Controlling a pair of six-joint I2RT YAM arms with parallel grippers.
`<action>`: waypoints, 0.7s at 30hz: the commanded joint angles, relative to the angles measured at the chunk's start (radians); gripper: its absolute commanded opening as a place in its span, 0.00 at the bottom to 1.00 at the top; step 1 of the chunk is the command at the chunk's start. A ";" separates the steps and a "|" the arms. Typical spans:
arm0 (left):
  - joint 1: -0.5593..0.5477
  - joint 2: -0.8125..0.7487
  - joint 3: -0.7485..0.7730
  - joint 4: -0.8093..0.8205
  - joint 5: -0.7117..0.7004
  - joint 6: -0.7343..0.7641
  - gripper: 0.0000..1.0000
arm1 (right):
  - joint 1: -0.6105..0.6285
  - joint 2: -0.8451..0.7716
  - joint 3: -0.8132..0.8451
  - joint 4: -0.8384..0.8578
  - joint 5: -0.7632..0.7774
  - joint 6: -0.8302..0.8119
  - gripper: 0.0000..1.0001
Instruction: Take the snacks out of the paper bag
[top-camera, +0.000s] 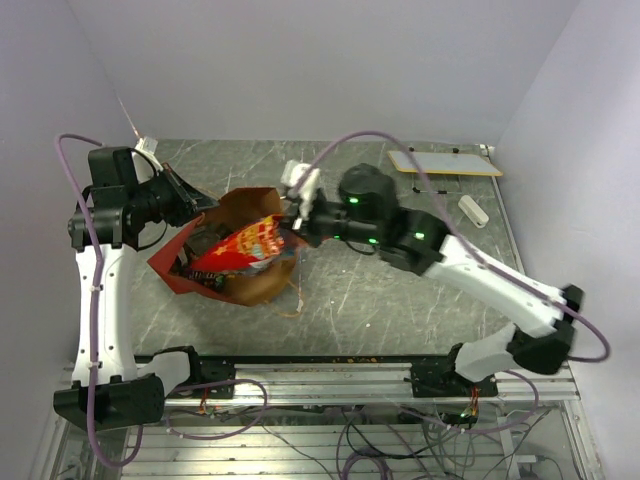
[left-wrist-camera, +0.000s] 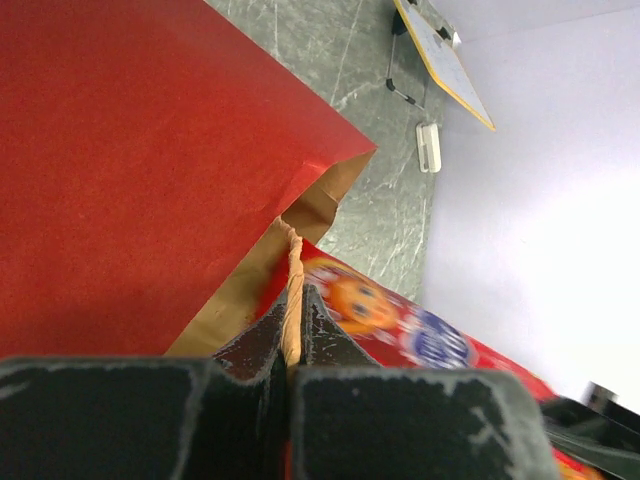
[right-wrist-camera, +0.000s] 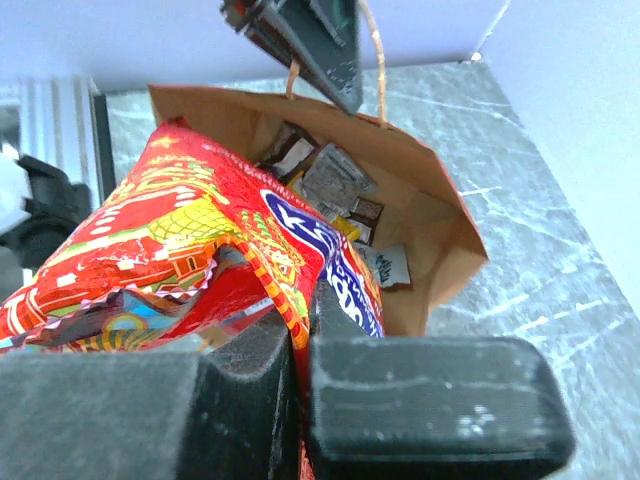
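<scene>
The red paper bag (top-camera: 250, 285) lies on its side at the table's left middle, brown mouth toward the right. My left gripper (top-camera: 197, 203) is shut on its tan loop handle (left-wrist-camera: 294, 290) at the bag's far rim. My right gripper (top-camera: 292, 226) is shut on the big red packet (top-camera: 240, 248) with the blue logo, which sticks halfway out of the mouth. In the right wrist view the red packet (right-wrist-camera: 200, 240) fills the left, and several small silvery wrappers (right-wrist-camera: 335, 180) lie deep in the bag (right-wrist-camera: 420, 200). The yellow-orange packet is barely visible there.
A flat white board (top-camera: 443, 162) lies at the back right with a small white block (top-camera: 473, 210) near it. The second bag handle (top-camera: 296, 290) trails on the table in front of the bag. Walls close in the left, back and right.
</scene>
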 joint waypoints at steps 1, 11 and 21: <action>-0.006 0.017 0.061 -0.038 0.009 0.055 0.07 | 0.000 -0.218 -0.001 -0.007 0.154 0.168 0.00; -0.007 0.006 0.023 -0.034 0.038 0.036 0.07 | 0.000 -0.365 -0.068 -0.404 0.650 0.388 0.00; -0.007 -0.030 -0.025 0.019 0.034 0.014 0.07 | -0.066 -0.380 -0.261 -0.448 1.031 0.603 0.00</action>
